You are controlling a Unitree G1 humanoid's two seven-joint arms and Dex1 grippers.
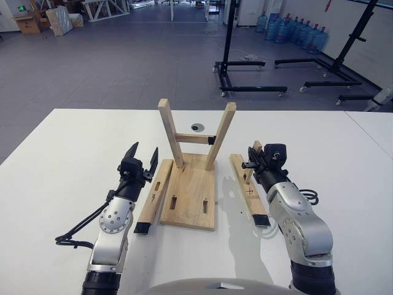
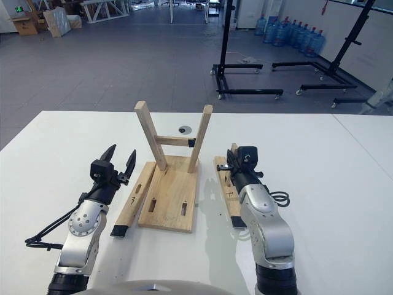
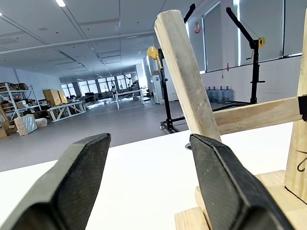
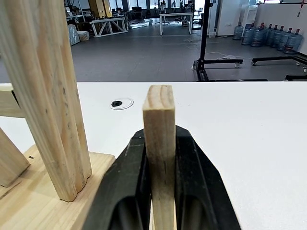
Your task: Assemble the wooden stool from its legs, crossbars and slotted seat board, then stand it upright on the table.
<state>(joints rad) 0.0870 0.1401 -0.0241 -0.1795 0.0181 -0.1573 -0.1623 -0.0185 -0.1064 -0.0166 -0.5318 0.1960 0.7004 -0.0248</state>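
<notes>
2 upright legs (image 1: 172, 134) ahead of left hand (image 1: 145, 147); grommet (image 1: 197, 128) behind.

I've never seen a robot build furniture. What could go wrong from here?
The right tool grips a wooden piece close beside the upright legs; swinging it might knock them out of the seat board. The left tool hangs open by the loose left leg; a skewed grab could shove the board.

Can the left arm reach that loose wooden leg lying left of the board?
Probably yes. The left gripper sits close beside the loose leg with its fingers open, and nothing lies between them.
</notes>
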